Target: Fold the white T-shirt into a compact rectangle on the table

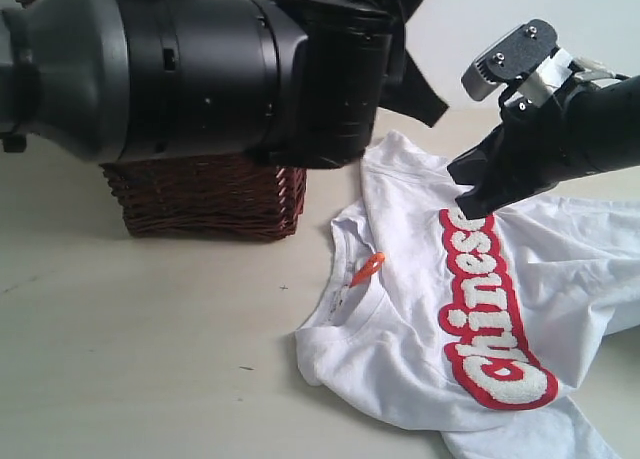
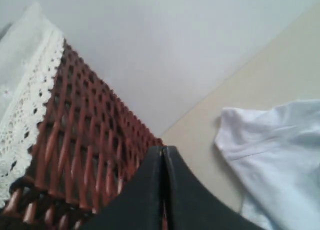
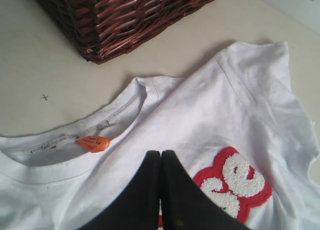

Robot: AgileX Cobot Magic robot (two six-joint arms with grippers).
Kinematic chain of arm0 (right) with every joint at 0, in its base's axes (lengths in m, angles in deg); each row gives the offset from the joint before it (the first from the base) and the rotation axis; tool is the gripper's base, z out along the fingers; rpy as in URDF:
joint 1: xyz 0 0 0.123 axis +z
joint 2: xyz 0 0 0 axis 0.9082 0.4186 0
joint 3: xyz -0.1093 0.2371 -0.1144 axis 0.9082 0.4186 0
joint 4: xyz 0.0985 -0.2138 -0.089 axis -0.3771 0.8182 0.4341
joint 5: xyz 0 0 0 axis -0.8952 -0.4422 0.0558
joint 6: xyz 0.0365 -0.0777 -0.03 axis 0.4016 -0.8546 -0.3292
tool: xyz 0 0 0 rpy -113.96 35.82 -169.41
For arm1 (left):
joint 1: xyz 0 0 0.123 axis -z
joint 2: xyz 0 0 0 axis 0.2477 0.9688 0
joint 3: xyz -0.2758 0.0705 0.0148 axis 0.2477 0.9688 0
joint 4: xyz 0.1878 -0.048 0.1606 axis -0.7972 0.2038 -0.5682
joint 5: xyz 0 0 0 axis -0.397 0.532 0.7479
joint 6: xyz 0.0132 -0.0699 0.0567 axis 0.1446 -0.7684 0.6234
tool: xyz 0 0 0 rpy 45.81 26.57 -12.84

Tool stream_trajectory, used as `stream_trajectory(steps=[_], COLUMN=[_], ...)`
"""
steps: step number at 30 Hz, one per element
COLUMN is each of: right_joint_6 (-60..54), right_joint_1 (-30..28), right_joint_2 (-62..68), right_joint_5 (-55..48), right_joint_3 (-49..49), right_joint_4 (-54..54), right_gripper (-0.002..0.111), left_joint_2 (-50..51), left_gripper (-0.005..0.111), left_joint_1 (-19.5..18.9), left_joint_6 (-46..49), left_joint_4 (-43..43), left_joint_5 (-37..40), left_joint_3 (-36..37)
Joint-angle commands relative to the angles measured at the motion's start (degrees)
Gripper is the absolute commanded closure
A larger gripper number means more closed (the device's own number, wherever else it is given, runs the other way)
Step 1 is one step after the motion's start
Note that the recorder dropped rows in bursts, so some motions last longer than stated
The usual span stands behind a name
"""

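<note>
The white T-shirt [image 1: 400, 319] lies rumpled on the table [image 1: 150, 349] beside the wicker basket [image 1: 210, 194]. The left gripper [image 2: 162, 152] by the basket and the right gripper [image 3: 160, 157] over the lettering [image 3: 235, 182] both have their jaws together, empty.

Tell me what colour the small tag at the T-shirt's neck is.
Orange. The neck tag shows best in the right wrist view.

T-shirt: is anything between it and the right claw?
Nothing visible. The shut right gripper points straight at the white T-shirt by its red lettering; the wicker basket sits aside, beyond the collar.
</note>
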Motion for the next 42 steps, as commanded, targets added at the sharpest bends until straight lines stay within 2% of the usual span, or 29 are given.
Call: stream_trajectory(steps=[1, 4, 6, 8, 11, 14, 17, 20, 23, 29, 32, 34, 37, 39, 42], right_joint_6=[1.5, 5.6, 8.6, 10.8, 11.4, 12.5, 12.6, 12.6, 12.2, 10.6, 10.5, 10.5, 9.7, 8.8, 7.5], right_joint_1=[-0.3, -0.3, -0.3, -0.6, -2.4, -5.3, -8.3, -11.2, -14.3, -20.5, -23.2, -24.5, -26.8, -27.8, -28.1], right_joint_2=[-0.6, -0.6, -0.6, -0.6, -0.8, -1.2, -1.5, -1.5, -1.5, -1.5, -1.5, -1.5, -1.5, -1.2, -0.5], right_joint_5=[0.0, 4.5, 11.4, 18.5, 24.8, 27.2, 27.5, 27.5, 27.0, 20.5, 20.9, 20.9, 20.9, 20.7, 20.7], right_joint_3=[0.0, 0.0, 0.3, 0.3, 0.3, 0.3, 0.3, 0.3, 0.3, 1.4, 3.0, 4.0, 5.8, 6.9, 8.6], right_joint_4=[5.2, 8.2, 8.3, 8.4, 7.7, 7.0, 4.8, 3.8, 3.8, 8.6, 11.4, 11.8, 11.8, 11.8, 12.2], right_gripper=[0.108, 0.108, 0.108, 0.108, 0.108, 0.108, 0.108, 0.108, 0.108, 0.108, 0.108, 0.108, 0.108, 0.108, 0.108], left_joint_2=[-1.6, -0.6, 0.6, 2.6, 4.5, 4.8, 5.1, 6.0, 7.0, 9.6, 10.0, 10.0, 10.5, 11.2, 13.0], left_gripper=[0.107, 0.107, 0.107, 0.107, 0.107, 0.107, 0.107, 0.107, 0.107, 0.107, 0.107, 0.107, 0.107, 0.107, 0.107], left_joint_1=[7.3, 11.2, 11.9, 11.7, 9.0, 4.2, -0.8, -4.7, -7.0, -7.8, -7.8, -7.8, -8.1, -9.4, -11.7], left_joint_6=[-1.9, -9.4, -14.0, -18.2, -19.0, -19.0, -21.3, -27.3, -29.7, -30.3, -36.8, -37.6, -37.6, -37.6, -40.5], left_joint_4=[0.8, 0.8, 0.8, 0.8, 0.8, 0.8, 0.8, 0.8, 0.8, 0.8, 0.8, 0.8, 0.8, 0.8, 0.8], left_joint_5=[0.4, 8.3, 13.6, 13.3, 9.0, 16.1, 26.2, 29.1, 32.9, 41.6, 45.5, 44.4, 38.3, 39.9, 46.4], left_joint_3=[2.4, 5.5, 7.5, 9.6, 10.5, 10.5, 10.7, 10.9, 11.0, 11.0, 11.0, 11.0, 11.0, 11.0, 11.0])
